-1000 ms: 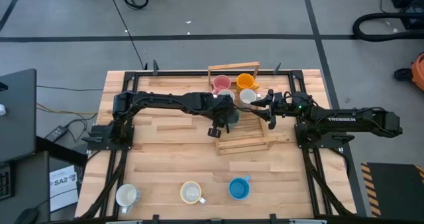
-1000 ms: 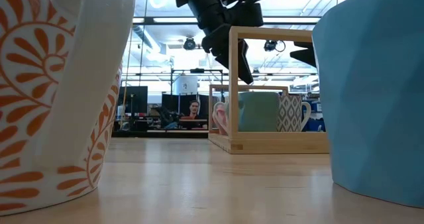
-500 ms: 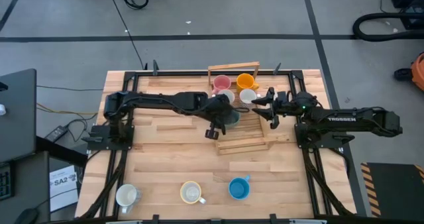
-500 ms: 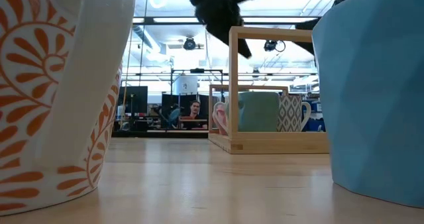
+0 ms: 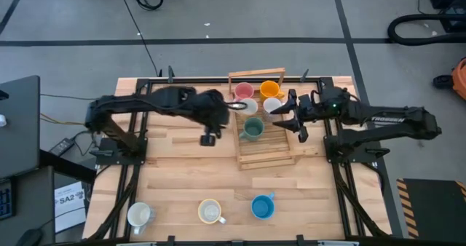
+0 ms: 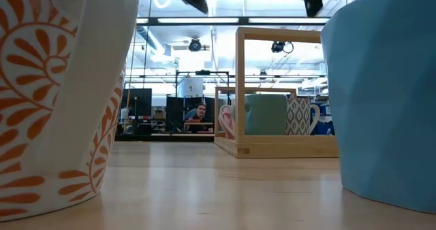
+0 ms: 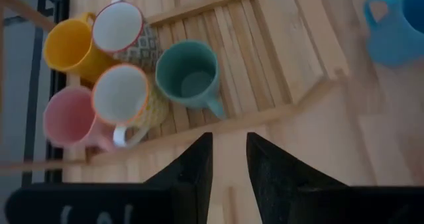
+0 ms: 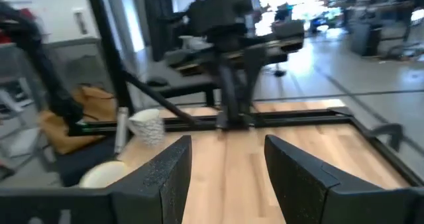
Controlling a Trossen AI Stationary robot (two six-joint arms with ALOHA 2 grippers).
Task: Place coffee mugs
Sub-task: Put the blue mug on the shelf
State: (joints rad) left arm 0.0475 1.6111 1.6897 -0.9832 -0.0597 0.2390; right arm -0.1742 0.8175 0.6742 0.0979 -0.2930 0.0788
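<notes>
A slatted wooden crate point(image 5: 271, 148) on the far middle of the table holds a pink mug point(image 5: 243, 92), an orange mug point(image 5: 270, 89), two white mugs point(image 5: 248, 106) point(image 5: 272, 105) and a green mug point(image 5: 253, 129), all standing upright on its floor. The left wrist view shows the green mug point(image 7: 191, 71) with its handle toward the crate's near rail. My left gripper point(image 5: 210, 136) point(image 7: 228, 164) hangs open, left of the crate. My right gripper point(image 5: 296, 124) point(image 8: 228, 177) is open at the crate's right side. Neither touches a mug.
Three more mugs stand near the table's near edge: a white patterned one point(image 5: 138, 215) point(image 6: 61, 87), a cream one point(image 5: 210, 212) and a blue one point(image 5: 262, 207) point(image 6: 381, 94). Bare wood lies between them and the crate point(image 6: 286, 147). A person point(image 6: 199, 113) sits in the room beyond.
My left gripper has drawn back from above the green mug, rising and moving toward the table's left edge, clear of the crate. The green mug has stayed standing on the crate floor. My right gripper has risen a little beside the crate.
</notes>
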